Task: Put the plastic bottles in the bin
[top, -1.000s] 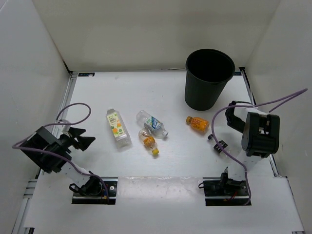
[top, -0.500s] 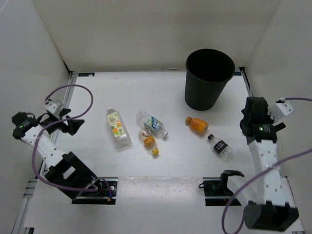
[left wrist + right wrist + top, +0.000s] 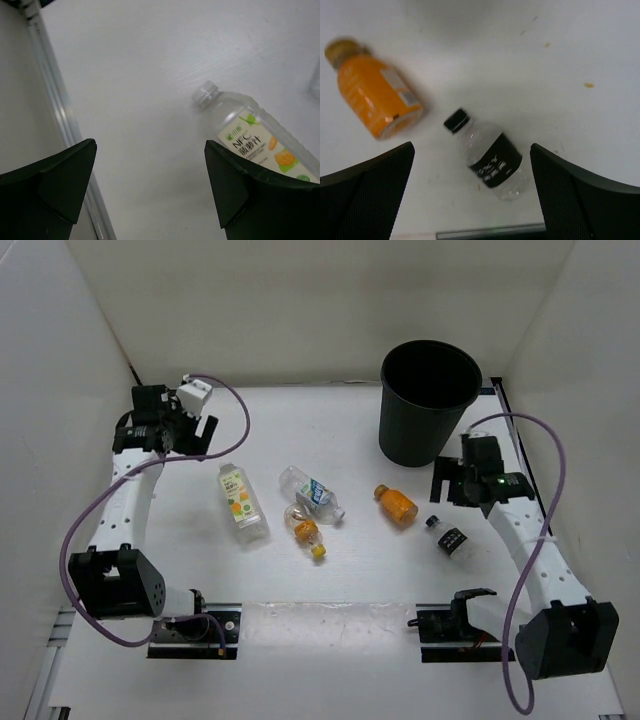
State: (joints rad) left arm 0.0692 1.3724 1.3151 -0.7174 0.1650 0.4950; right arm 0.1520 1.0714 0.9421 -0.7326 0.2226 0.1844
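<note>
The black bin (image 3: 430,400) stands at the back right. Several bottles lie on the white table: one with a white-green-orange label (image 3: 241,502) (image 3: 260,142), one with a blue-white label (image 3: 312,494), a small one with a yellow cap (image 3: 305,532), a small orange one (image 3: 397,504) (image 3: 375,97), and a small clear one with a black label and cap (image 3: 450,538) (image 3: 490,155). My left gripper (image 3: 192,438) (image 3: 150,185) is open and empty, left of the green-labelled bottle's cap. My right gripper (image 3: 443,490) (image 3: 471,152) is open and empty above the black-labelled bottle.
White walls enclose the table on the left, back and right. A metal rail (image 3: 55,100) runs along the table's left edge, close to my left gripper. The arm bases (image 3: 190,625) sit at the near edge.
My left arm swung from the left edge to the back left, near the green-labelled bottle. My right arm came in over the black-labelled bottle. The orange bottle shifted slightly.
</note>
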